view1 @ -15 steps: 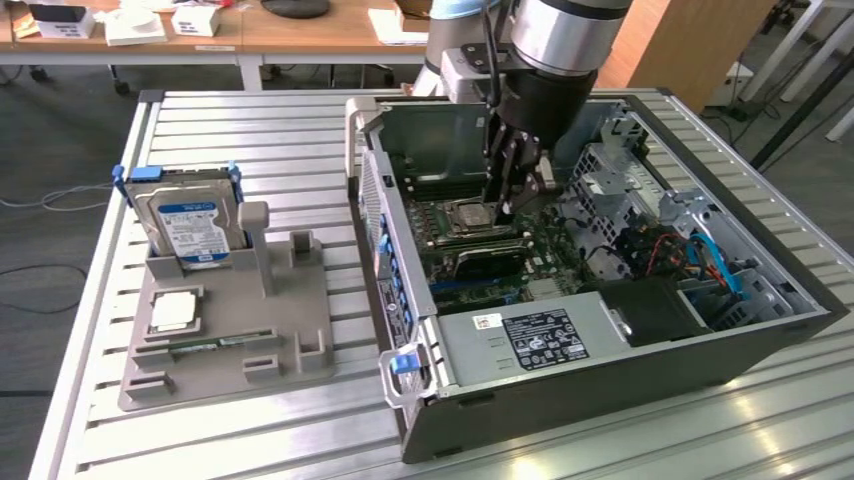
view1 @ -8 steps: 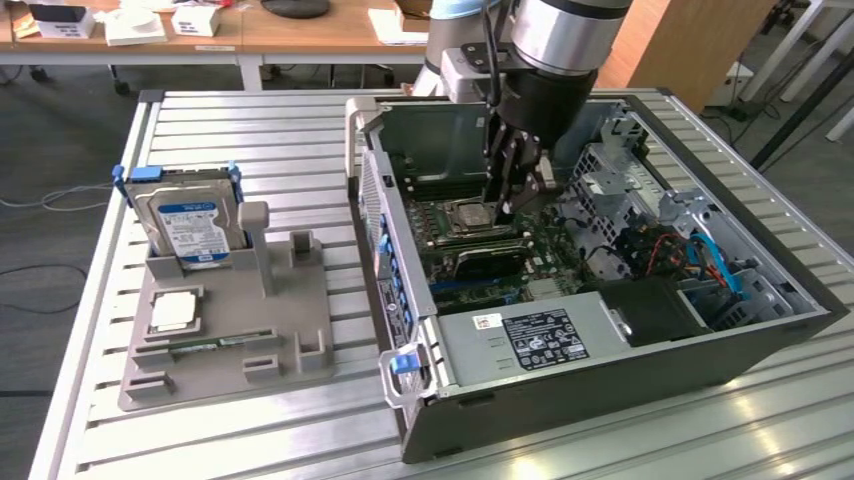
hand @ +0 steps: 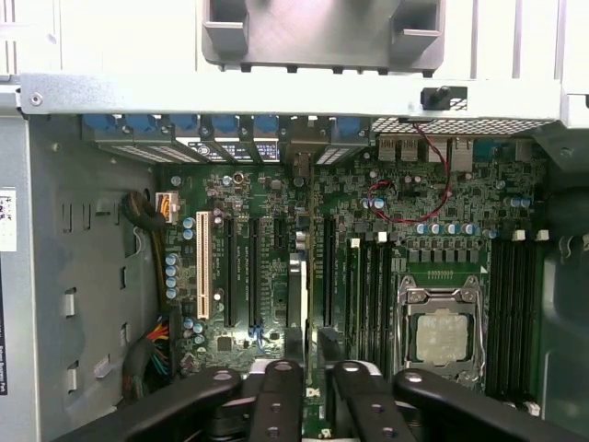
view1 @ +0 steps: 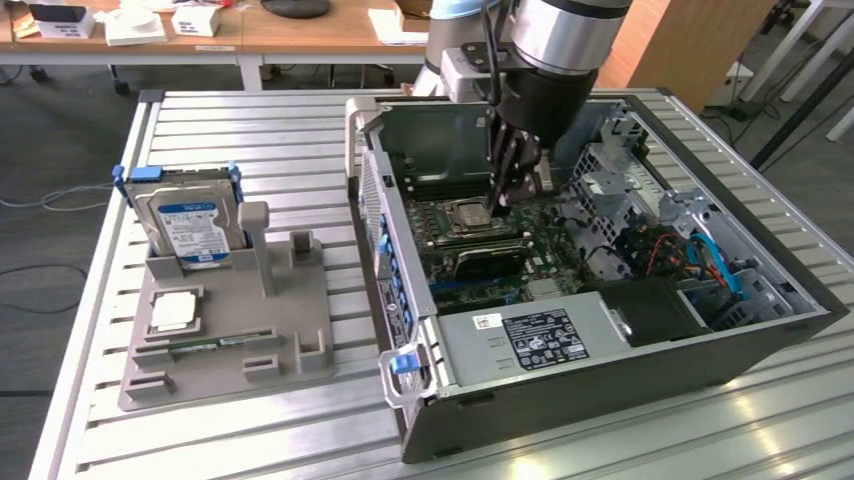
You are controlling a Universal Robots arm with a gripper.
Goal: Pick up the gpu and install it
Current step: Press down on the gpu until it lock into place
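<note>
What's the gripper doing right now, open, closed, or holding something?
Gripper: raised above the open computer case, over the motherboard; whether it is open, closed or holding anything cannot be told.

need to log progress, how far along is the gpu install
Done: the gpu is inside the computer case, standing edge-on among the motherboard slots. In hand: the tool is raised above it. Left: I cannot tell whether it is fully seated.

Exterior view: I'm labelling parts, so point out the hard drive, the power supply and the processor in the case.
hard drive [view1: 191, 225], exterior view, its blue-white label
power supply [view1: 534, 340], exterior view, its label
processor in the case [view1: 467, 215], exterior view, its metal top
</note>
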